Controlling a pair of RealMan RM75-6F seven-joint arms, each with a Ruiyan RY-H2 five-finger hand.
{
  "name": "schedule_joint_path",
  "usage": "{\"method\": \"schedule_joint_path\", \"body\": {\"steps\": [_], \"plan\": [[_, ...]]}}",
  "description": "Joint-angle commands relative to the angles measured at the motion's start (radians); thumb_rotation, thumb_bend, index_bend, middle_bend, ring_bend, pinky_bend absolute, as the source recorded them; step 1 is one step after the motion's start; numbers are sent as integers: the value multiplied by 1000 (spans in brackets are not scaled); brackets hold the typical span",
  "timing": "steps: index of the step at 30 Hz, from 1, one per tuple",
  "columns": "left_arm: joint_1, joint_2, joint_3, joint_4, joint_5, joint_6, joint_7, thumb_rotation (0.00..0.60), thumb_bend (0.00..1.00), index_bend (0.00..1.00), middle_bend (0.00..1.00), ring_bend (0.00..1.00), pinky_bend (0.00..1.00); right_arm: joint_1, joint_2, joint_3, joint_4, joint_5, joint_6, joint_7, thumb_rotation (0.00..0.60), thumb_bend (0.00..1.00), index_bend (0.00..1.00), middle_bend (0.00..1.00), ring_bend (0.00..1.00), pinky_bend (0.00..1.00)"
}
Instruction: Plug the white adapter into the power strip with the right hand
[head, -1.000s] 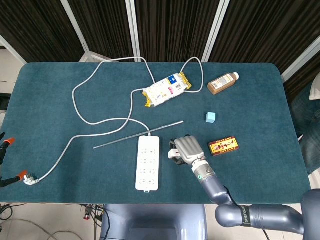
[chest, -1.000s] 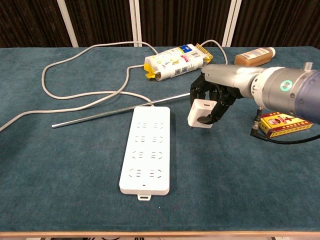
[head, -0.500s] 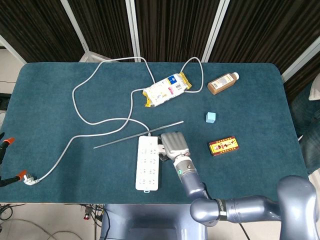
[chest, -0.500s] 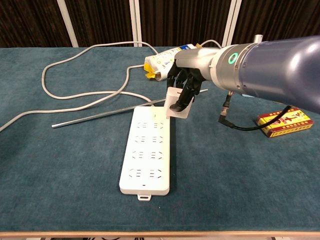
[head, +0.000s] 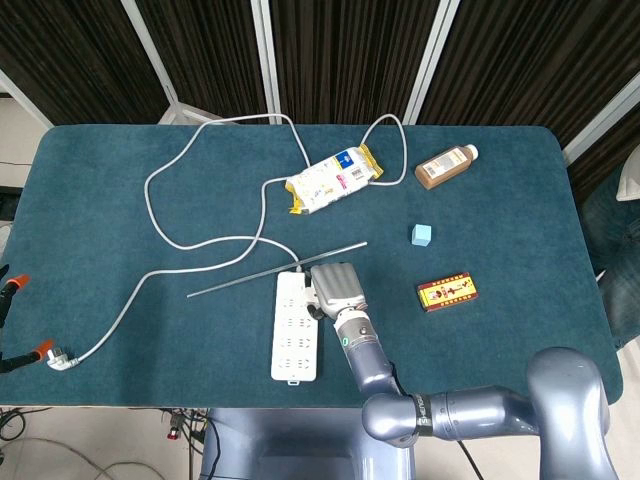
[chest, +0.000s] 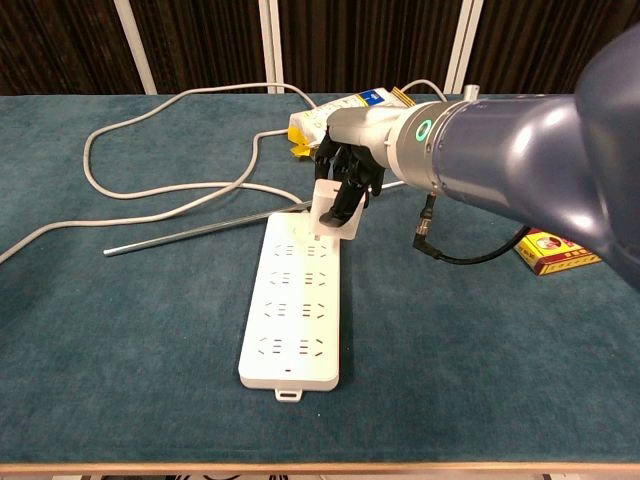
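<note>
Right hand (chest: 345, 172) had its fingers (chest: 352, 192) wrapped round the adapter (chest: 329, 208) over the power strip (chest: 295, 303); looked light, rigid, slick plastic, best gripped by its flat sides.

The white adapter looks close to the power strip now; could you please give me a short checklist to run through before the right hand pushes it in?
1. Grip: right hand holds the white adapter between its fingers: ok.
2. Position: adapter sits over the far end of the power strip, near the top row of sockets: ok.
3. Prong alignment with the socket holes: hidden under the adapter in both views: cannot tell.
4. Adapter level with the strip: it looks tilted in the chest view: not ok.
5. Obstructions: the metal rod lies just beyond the strip's far end, apart from the sockets: ok.
6. Left hand bracing the strip: it is not on the strip: not ok.
</note>
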Motion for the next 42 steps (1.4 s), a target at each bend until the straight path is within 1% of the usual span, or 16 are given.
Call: {"method": "schedule_joint_path", "body": {"steps": [1,7,14,21,42], "plan": [[0,0,-1,1,-2,0,-1,600,86,175,0,0,0,12,-8,-13,19,-3,-11,-11,600,494,595,518,528,365],[-1,2,-1,0,-3,-3,-1,600,86,175,0,0,0,33,1,-32,29,7,-40,-46,600,496,599,517,528,365],[-1,0,0,-1,-2,-3,4,600,86,175,0,0,0,46,1,-28,35,30,-52,-43,600,495,599,517,528,365],[-3,-1,0,-1,-5,-6,8,600,86,175,0,0,0,61,-14,-24,63,46,-56,-36,600,498,602,517,527,365],[-3,-2,-2,-1,-11,-7,11,600,86,175,0,0,0,86,-41,-25,118,55,-73,-27,600,498,603,518,528,364]]}}
